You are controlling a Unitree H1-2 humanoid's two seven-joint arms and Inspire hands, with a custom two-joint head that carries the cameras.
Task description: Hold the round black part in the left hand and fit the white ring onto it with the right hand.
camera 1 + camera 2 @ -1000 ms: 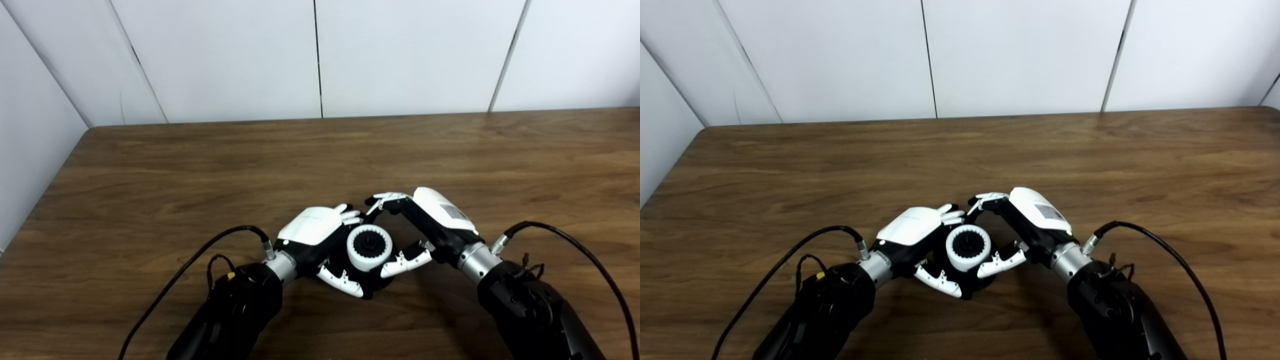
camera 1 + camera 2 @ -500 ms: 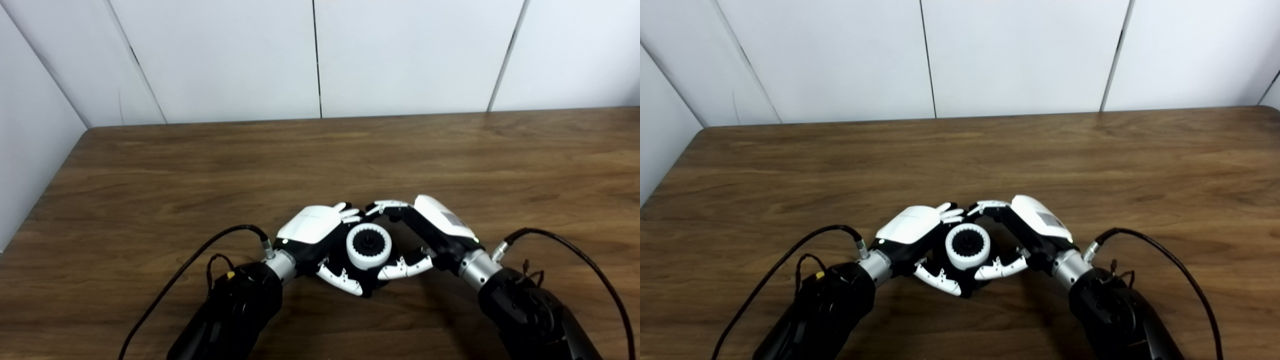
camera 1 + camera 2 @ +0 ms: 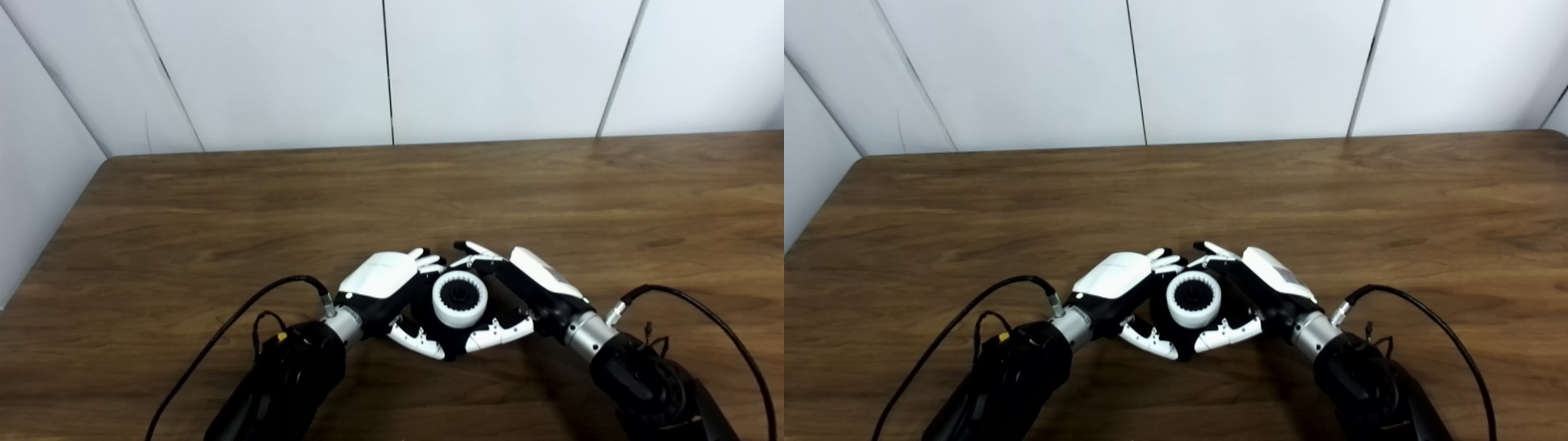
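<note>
The round black part (image 3: pixel 454 346) is low over the table's near middle, with my left hand (image 3: pixel 384 283) shut on it from the left. The white ring (image 3: pixel 460 300), toothed on its inside, sits on top of the black part, whose dark hub shows through the ring's hole. My right hand (image 3: pixel 534 285) wraps around the ring from the right. Its fingers (image 3: pixel 475 252) curl over the far side and meet the left fingertips. The right thumb lies along the near side beside the left thumb. How far the ring is seated is hidden.
The wooden table (image 3: pixel 245 208) runs to white wall panels at the back, with its left edge (image 3: pixel 55 236) close to the side wall. Black cables (image 3: pixel 245 306) loop out from both wrists over the tabletop.
My right hand has shifted slightly, staying around the ring. The ring and black part have shifted slightly right. My left hand has held still.
</note>
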